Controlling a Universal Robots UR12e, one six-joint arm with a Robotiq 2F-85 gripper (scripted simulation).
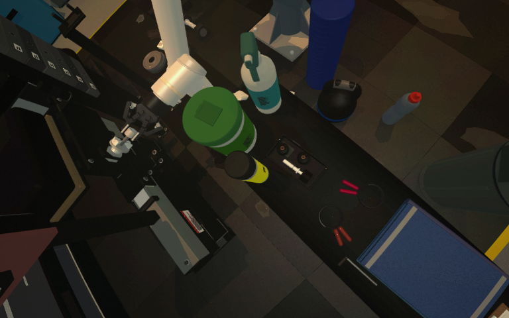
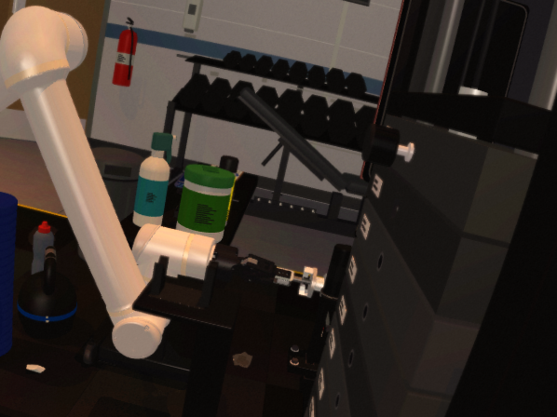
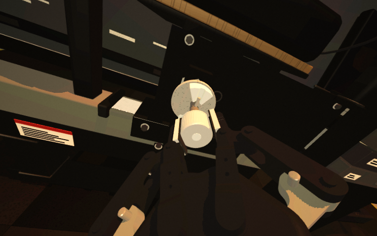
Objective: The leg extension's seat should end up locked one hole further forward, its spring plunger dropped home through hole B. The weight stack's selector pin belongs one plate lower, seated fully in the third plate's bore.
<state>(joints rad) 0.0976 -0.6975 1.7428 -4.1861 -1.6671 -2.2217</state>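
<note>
The seat's spring plunger knob (image 3: pixel 196 133), a cream ribbed cylinder on a round flange, sticks out of the black seat carriage (image 1: pixel 124 144) and sits between the fingers of my gripper (image 3: pixel 196 126), which is closed on it. My arm reaches in level from the side (image 2: pixel 305 279). The weight stack (image 2: pixel 372 260) of dark numbered plates rises to the right. Its selector pin (image 2: pixel 389 145), with a black knob and white tip, sticks out of an upper plate, well above my gripper.
A green tub (image 1: pixel 217 120), a spray bottle (image 1: pixel 261 80) and a yellow can (image 1: pixel 246 167) stand just behind my wrist. A small tray (image 1: pixel 296 162) holds a spare pin. A kettlebell (image 1: pixel 338 99), blue roller (image 1: pixel 328 41) and blue mat (image 1: pixel 431 258) lie further off.
</note>
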